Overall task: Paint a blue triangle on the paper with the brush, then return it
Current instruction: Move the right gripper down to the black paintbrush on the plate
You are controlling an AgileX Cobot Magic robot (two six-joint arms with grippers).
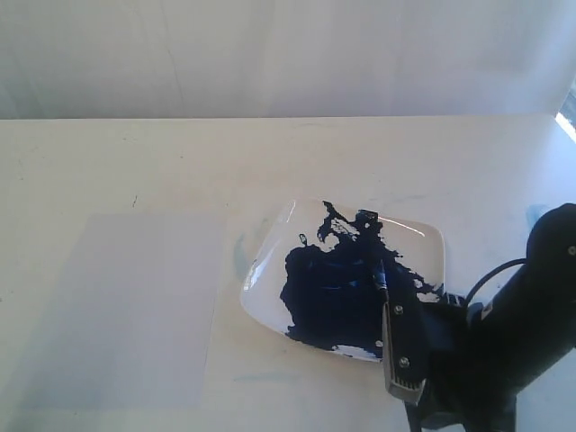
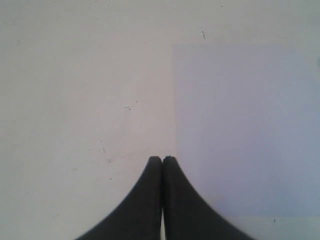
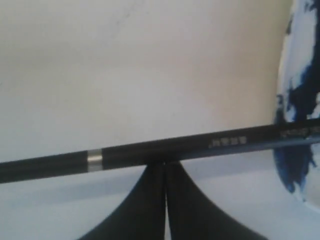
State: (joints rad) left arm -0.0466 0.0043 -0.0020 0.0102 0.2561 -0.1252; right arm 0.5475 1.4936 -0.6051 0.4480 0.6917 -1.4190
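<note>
Pale paper (image 1: 126, 310), left half of table (image 1: 270, 153), blank; blue triangle not yet painted. Left gripper (image 2: 162, 160) by paper's edge, fingers pressed together, empty. White dish (image 1: 430, 241) right of centre, dark paint pool (image 1: 328, 301) inside. Brush (image 3: 200, 145) reaches over dish rim toward near-right corner, crossing just past right gripper (image 3: 165, 164); fingers together, nothing clamped. My worry: descending unopened knocks brush, smears table.

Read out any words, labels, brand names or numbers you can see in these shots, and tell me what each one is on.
On the brush handle: a short pale printed mark, too blurred to read.
Further along the same handle, toward the dish: a second, fainter print, also unreadable.
On the paper, the dish and the tabletop: no text visible.
</note>
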